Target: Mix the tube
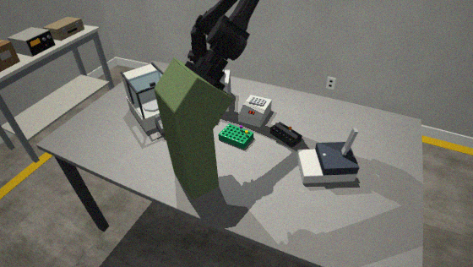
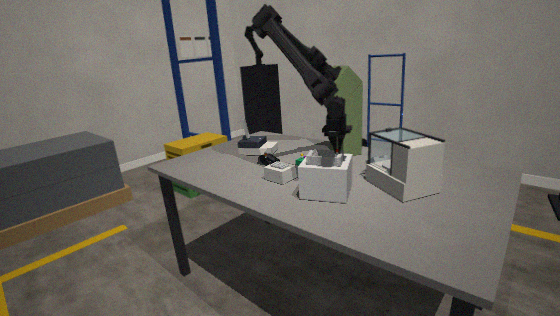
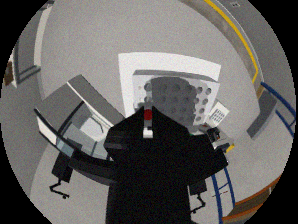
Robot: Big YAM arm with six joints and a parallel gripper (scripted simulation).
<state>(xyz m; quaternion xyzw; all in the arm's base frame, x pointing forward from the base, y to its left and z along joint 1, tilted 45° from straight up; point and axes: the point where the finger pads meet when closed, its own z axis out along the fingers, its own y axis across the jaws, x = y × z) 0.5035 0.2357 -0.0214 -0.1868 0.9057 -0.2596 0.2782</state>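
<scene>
Gripper (image 2: 338, 145): pinched on tube B (image 3: 148, 123), red cap visible, held above mixer MX (image 2: 325, 182), near the tabletop's far edge.

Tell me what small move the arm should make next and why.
Probably ease straight down. The claw is shut on the red-capped tube B and hangs above the mixer MX, over its dark shaking block. The tube looks not yet seated, so lowering it into bore B1 comes next, provided it is lined up; the wrist view cannot confirm that.
</scene>
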